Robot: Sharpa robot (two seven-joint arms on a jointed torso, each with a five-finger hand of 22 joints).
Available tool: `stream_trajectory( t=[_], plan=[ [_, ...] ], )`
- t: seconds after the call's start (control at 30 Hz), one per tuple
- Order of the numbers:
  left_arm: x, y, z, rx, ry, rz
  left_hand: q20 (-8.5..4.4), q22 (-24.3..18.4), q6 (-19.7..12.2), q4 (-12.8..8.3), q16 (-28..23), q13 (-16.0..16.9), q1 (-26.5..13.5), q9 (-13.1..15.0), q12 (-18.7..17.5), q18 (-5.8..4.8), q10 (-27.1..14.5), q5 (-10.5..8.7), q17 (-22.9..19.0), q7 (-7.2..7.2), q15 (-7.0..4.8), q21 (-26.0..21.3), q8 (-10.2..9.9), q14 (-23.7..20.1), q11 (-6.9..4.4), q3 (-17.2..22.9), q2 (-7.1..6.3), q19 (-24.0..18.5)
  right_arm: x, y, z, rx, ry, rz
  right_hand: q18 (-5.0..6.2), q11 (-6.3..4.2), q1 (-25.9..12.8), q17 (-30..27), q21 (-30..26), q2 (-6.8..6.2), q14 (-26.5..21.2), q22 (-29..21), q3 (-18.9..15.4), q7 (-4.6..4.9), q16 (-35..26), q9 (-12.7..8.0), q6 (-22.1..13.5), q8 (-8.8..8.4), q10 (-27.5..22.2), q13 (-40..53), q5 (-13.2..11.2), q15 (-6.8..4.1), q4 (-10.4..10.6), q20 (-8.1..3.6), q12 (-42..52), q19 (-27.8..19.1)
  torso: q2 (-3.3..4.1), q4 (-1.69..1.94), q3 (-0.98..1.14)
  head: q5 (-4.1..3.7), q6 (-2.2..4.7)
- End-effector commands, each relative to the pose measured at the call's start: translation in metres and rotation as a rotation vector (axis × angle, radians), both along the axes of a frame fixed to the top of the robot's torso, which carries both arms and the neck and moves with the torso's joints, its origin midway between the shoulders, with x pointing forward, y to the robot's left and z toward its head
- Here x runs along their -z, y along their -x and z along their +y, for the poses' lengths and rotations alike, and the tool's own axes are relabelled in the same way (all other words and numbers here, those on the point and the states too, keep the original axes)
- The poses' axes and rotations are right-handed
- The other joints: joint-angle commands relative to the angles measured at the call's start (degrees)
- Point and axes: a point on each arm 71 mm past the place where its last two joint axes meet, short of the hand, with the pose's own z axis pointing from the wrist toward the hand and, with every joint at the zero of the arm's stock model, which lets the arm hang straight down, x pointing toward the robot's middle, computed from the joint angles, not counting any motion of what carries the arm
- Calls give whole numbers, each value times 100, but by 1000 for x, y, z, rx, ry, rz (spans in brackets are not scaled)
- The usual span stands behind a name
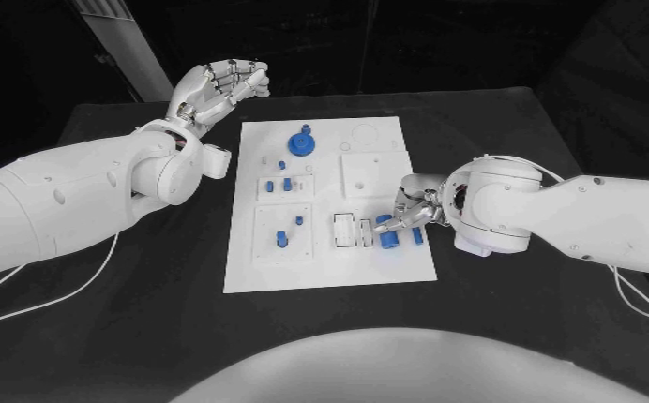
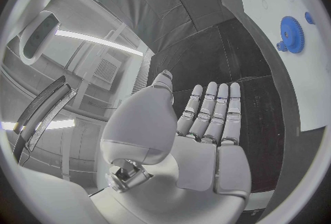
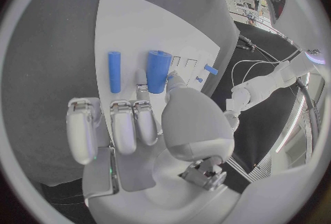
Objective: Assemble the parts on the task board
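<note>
Black table (image 1: 122, 328) carries the white task board (image 1: 406, 267), and at its near right corner the right hand (image 1: 406, 218) touches a short blue cylinder (image 3: 158, 71), probably light, stiff and slippery, best gripped at mid-length, while the left hand (image 1: 217, 87) hovers spread and empty beyond the board's far left corner.

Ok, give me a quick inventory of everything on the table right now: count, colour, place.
Task board: one, white, middle of the black table.
Gear: one, blue, far end of the board.
Small pegs: several, blue, in the board's left-hand plates; exact count unclear.
Cylinders: two, blue, at the board's near right edge; the thicker one is touched by the right hand's fingers.
Table: one, black.
Left hand: raised off the board's far left corner, fingers apart, holding nothing.
Right hand: at the board's right edge.
</note>
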Motion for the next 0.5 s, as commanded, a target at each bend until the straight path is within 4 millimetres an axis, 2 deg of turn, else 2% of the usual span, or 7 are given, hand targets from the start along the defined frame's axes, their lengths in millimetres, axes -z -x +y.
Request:
stream_trajectory(
  t=[0.03, 0.2, 0.37, 0.5],
  plan=[
    [-10, 4, -2, 34, 64, -128, -4, -7, -49, 7, 19, -8, -11, -6, 27, -100, -37, 39, -5, 569, 6, -29, 25, -45, -12, -30, 58, 35, 8, 3, 0, -20, 50, 54, -42, -15, 85, 1507, 18, 25, 596, 1509, 36, 13, 14, -34, -20, -60, 597, 1507, -21, 21, -32, 1, 15, 605, 2, -10, -3, -5, 0],
    [-10, 4, -2, 35, 64, -127, -4, -7, -49, 7, 19, -8, -11, -6, 27, -100, -37, 39, -5, 569, 6, -29, 25, -45, -12, -30, 58, 35, 12, 3, 2, -27, 64, 70, -42, -6, 380, 1507, 18, 101, 596, 1509, 173, 23, 14, -43, 3, -195, 597, 1507, 7, 31, -190, 10, 15, 605, 2, -5, -1, -13, 0],
    [-10, 4, -2, 36, 64, -127, -4, -7, -49, 7, 19, -8, -11, -6, 27, -100, -37, 39, -5, 569, 6, -29, 25, -45, -12, -30, 58, 35, 15, 3, 4, -32, 71, 72, -42, 1, 616, 1507, 18, 95, 596, 1509, 296, 30, 14, -52, 18, -287, 597, 1507, 44, 42, -353, 20, 15, 605, 0, 0, 1, -8, 0],
    [-10, 4, -2, 36, 64, -127, -4, -7, -49, 7, 19, -8, -11, -6, 27, -100, -37, 39, -5, 569, 6, -29, 25, -45, -12, -30, 58, 35, 16, 3, 5, -36, 71, 69, -42, 43, 731, 1507, 18, 61, 596, 1509, 403, 84, 14, -102, -73, -450, 597, 1507, 149, 74, -458, 43, 15, 605, -3, -3, 1, -11, 0]
  ],
)
